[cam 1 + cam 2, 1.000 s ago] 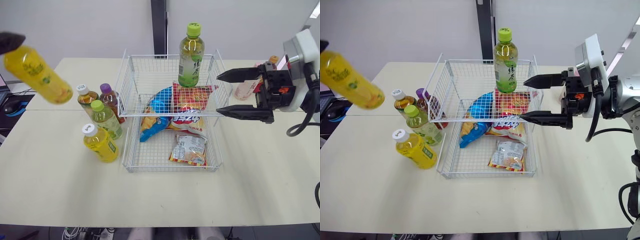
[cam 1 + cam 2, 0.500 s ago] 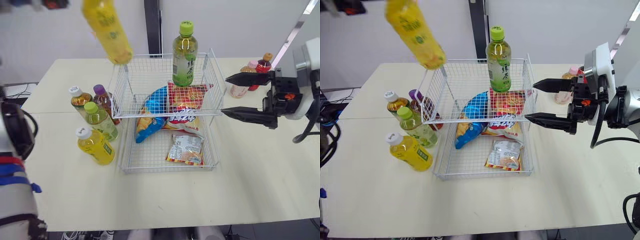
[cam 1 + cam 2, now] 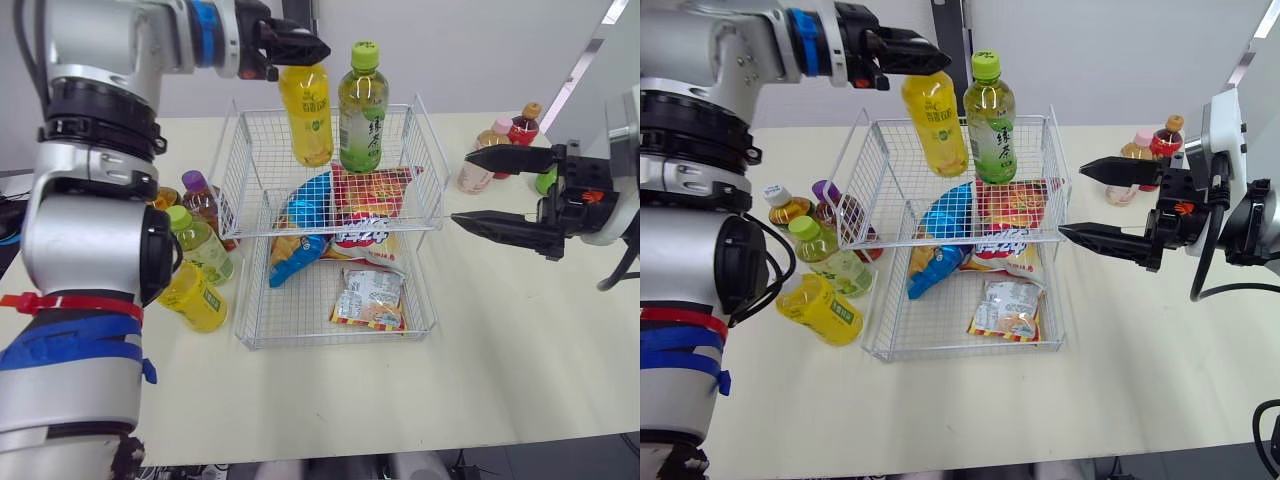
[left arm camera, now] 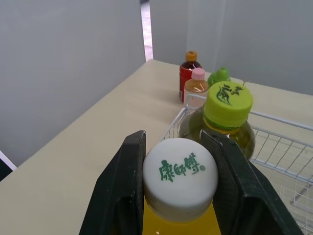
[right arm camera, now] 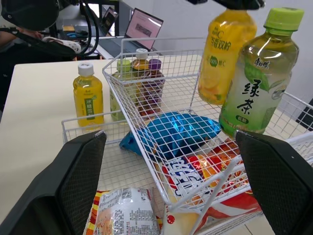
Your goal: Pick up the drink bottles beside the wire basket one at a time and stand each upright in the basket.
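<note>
Left gripper (image 4: 174, 142) clamps the yellow bottle (image 3: 306, 115) by its cap, hanging near upright in the wire basket (image 3: 420, 150) top centre, just beside the green tea bottle (image 3: 361, 110). Snack bags (image 3: 365, 295) lie below. Right gripper (image 3: 460, 187) is open at the basket's right. Four bottles (image 3: 830, 260) are left of it.

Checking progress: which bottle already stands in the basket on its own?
The green-capped green tea bottle, upright at the back of the basket. The yellow bottle beside it is held by its cap in the left gripper.
</note>
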`<action>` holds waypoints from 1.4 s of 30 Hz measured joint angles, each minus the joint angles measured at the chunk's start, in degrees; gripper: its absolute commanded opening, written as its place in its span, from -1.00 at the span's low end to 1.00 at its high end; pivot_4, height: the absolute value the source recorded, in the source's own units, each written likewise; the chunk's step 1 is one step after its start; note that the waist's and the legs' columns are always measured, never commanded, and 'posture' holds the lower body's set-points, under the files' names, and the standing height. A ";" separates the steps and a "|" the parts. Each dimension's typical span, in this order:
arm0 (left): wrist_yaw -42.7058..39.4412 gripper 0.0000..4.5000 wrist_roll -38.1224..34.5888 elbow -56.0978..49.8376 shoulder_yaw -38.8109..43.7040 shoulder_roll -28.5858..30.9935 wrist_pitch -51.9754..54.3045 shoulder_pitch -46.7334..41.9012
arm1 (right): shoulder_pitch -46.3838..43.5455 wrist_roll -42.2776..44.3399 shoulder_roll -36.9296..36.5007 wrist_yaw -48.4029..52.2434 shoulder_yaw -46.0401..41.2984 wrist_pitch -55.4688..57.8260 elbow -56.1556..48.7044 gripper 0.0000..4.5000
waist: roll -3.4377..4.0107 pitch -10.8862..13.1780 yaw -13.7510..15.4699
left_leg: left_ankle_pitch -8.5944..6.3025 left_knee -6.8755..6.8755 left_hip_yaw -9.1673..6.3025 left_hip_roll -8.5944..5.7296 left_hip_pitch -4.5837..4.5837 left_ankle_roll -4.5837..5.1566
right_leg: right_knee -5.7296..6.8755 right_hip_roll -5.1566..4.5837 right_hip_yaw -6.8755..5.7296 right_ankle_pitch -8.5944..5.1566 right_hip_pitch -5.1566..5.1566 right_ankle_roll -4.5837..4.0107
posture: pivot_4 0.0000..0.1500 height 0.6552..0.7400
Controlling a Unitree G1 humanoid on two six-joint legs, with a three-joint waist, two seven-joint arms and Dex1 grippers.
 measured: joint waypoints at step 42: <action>-8.09 0.98 -3.14 -24.41 13.82 17.64 9.37 13.71 | -2.47 0.60 -0.57 -3.59 1.47 0.36 0.53 1.00 | 0.02 0.01 -0.93 | -0.01 0.43 0.20 0.09 0.02 0.01 | 0.81 0.13 0.52 -0.03 -0.38 0.11 | 1.00 1.00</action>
